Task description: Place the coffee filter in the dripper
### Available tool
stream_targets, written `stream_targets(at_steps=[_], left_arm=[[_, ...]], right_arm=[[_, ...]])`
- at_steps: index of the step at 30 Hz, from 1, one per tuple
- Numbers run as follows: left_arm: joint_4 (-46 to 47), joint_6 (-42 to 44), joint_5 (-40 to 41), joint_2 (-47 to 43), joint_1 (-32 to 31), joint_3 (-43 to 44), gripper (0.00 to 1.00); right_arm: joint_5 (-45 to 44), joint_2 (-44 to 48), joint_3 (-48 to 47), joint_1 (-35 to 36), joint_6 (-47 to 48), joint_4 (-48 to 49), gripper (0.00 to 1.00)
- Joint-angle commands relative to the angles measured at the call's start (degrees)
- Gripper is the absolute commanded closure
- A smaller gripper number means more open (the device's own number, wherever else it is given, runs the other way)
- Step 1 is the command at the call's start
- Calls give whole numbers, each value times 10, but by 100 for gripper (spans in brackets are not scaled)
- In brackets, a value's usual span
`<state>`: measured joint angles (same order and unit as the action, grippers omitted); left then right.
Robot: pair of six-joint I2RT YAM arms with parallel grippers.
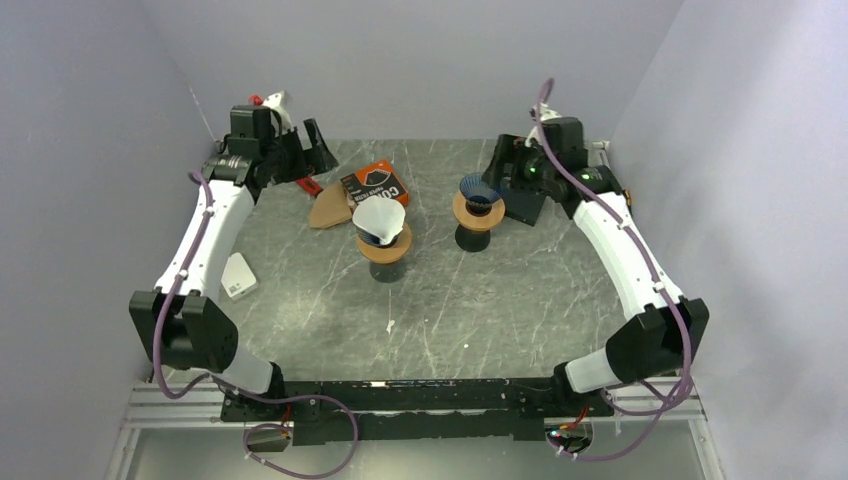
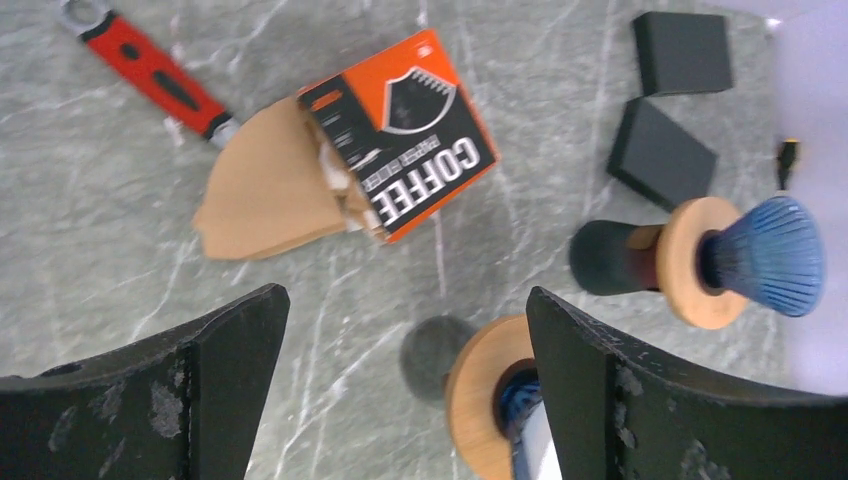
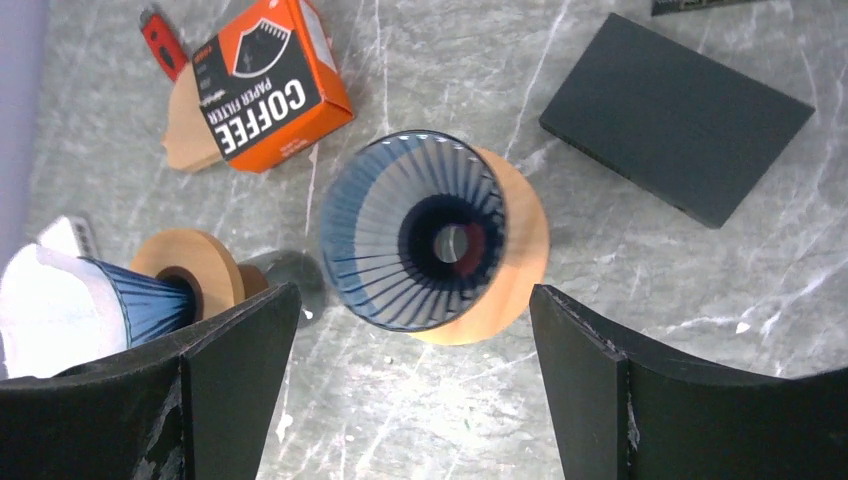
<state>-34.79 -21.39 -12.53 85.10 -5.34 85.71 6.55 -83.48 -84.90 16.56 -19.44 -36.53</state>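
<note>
Since paper is feather-light, limp and quick to crease, I'd pinch a brown coffee filter (image 2: 265,190) by its free edge, at eight o'clock of the orange filter box (image 2: 400,130). My left gripper (image 2: 405,300) and right gripper (image 3: 415,295) gape empty; the blue dripper (image 3: 375,225) under the right is bare.

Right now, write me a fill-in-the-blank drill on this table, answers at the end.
The white filter sits in the dripper nearer the ____ arm.
The coffee filter box is black and ____.
The other dripper, seen in the right wrist view, holds ____ filter.
The left gripper and the right gripper both stand ____.
Missing words: left; orange; no; open.
</note>
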Motion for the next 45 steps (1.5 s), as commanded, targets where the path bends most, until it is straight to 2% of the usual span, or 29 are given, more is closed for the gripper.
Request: stream_targets(at_steps=[1, 6, 9, 17, 21, 24, 29, 34, 36, 45], left_arm=[[23, -28, -65, 43, -31, 87, 6], [-21, -9, -121, 131, -94, 216, 9], [-36, -9, -138, 176, -140, 269, 12], [2, -60, -164, 250, -227, 317, 18], [23, -78, -178, 295, -263, 336, 19], [7, -78, -159, 331, -277, 367, 22], [53, -75, -151, 341, -287, 340, 27], [35, -59, -141, 361, -290, 351, 33], [34, -51, -148, 363, -291, 349, 38], [30, -47, -145, 365, -291, 325, 46]], right_arm=[[120, 47, 46, -67, -51, 68, 11], [244, 58, 116, -148, -102, 138, 12], [286, 53, 147, -179, -129, 179, 13], [328, 12, 162, -198, -140, 208, 21], [336, -6, 169, -198, -141, 227, 31], [352, -27, 165, -198, -141, 231, 36], [357, -43, 170, -197, -139, 241, 41], [373, -57, 177, -197, -138, 248, 48], [377, -62, 176, -195, -134, 244, 49], [370, -58, 185, -193, -120, 230, 50]])
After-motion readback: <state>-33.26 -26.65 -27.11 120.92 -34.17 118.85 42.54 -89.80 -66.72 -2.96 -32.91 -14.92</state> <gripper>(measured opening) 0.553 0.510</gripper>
